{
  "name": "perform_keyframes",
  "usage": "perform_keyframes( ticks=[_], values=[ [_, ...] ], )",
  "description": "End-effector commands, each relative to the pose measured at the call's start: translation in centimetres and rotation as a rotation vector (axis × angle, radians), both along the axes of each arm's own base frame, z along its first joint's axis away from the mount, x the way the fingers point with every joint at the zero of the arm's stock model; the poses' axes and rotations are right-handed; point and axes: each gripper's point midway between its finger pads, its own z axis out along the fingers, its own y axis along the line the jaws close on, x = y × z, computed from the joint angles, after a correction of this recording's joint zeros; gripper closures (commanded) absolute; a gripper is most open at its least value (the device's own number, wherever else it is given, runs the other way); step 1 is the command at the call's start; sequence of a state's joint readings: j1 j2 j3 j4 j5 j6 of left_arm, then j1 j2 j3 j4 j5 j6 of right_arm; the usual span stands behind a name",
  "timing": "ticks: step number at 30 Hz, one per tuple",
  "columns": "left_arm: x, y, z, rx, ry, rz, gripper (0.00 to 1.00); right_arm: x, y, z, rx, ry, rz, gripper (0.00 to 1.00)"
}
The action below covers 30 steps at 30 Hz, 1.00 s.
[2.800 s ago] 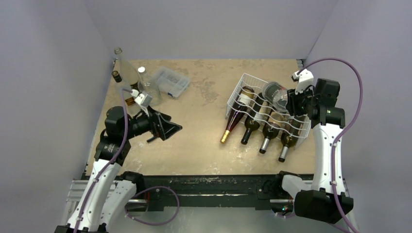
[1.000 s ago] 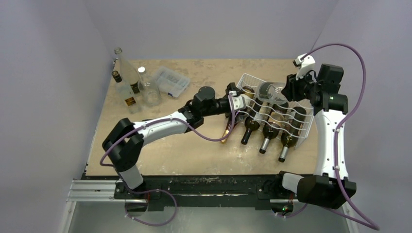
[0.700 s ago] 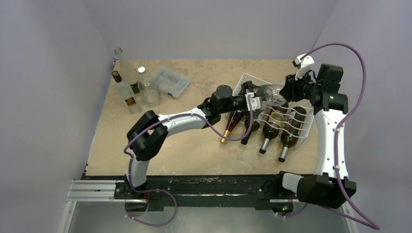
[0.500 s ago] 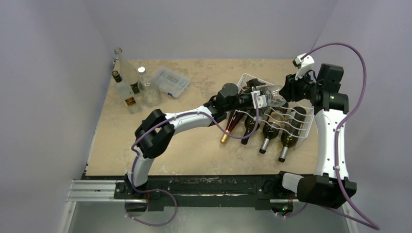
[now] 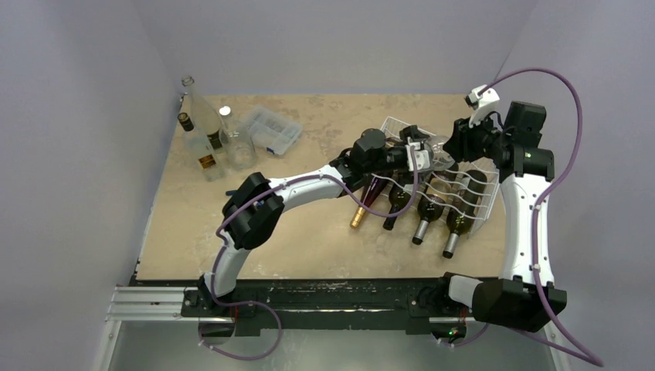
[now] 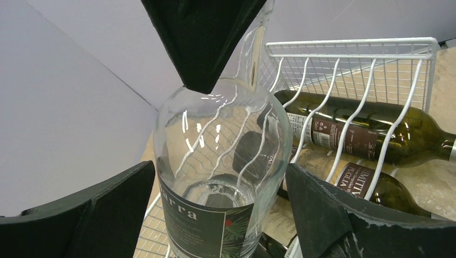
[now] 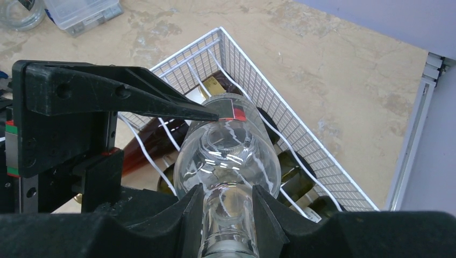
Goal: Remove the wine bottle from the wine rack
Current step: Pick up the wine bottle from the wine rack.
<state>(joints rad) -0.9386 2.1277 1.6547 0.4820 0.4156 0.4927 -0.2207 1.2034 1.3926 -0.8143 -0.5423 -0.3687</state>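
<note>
A clear glass wine bottle [image 5: 437, 150] with a dark label hangs just above the white wire wine rack [image 5: 386, 124]. My right gripper [image 5: 456, 145] is shut on its neck, seen close in the right wrist view [image 7: 228, 196]. My left gripper [image 5: 422, 153] reaches in from the left. It stands open with one finger on each side of the bottle's body [image 6: 223, 161], no gap showing at either side. In the left wrist view the rack [image 6: 349, 59] lies behind and below the bottle.
Several dark bottles [image 5: 425, 210] lie in the rack's cradles, necks toward me, plus a red one with a gold cap [image 5: 366, 202]. A clear plastic box [image 5: 270, 130] and upright glass bottles [image 5: 202, 127] stand at the far left. Walls close in on three sides.
My left arm has swung from the left side across to the rack and brought its open jaws around the clear bottle. The right gripper keeps its grip on the neck and has barely moved.
</note>
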Motion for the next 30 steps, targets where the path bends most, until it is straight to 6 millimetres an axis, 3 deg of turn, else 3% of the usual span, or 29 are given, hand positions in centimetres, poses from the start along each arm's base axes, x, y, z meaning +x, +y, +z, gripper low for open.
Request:
perform_keyframes(
  ticks=[1, 9, 12, 19, 25, 30],
  values=[
    [-0.5, -1.2, 2.3, -0.029, -0.013, -0.046, 0.11, -0.8, 1.5, 4.6, 0.0, -0.14, 0.069, 1.0],
    [-0.1, -1.5, 3.9, -0.055, -0.022, -0.029, 0.35, -1.0, 1.6, 4.8, -0.01, -0.148, 0.076, 1.0],
    [-0.1, -1.4, 5.1, -0.08, -0.036, -0.02, 0.4, -1.1, 1.6, 5.3, -0.014, -0.159, 0.075, 1.0],
    [0.0, -0.9, 6.8, -0.123, -0.057, 0.008, 0.39, -1.0, 1.6, 6.0, -0.014, -0.168, 0.07, 1.0],
    [0.0, -1.0, 5.3, -0.114, -0.016, 0.009, 0.34, -0.3, 0.7, 3.3, -0.023, -0.097, 0.033, 1.0],
    [-0.2, -1.1, 4.4, -0.127, 0.018, 0.005, 0.24, 0.4, 0.3, 2.8, -0.024, -0.08, 0.013, 1.0]
  ],
)
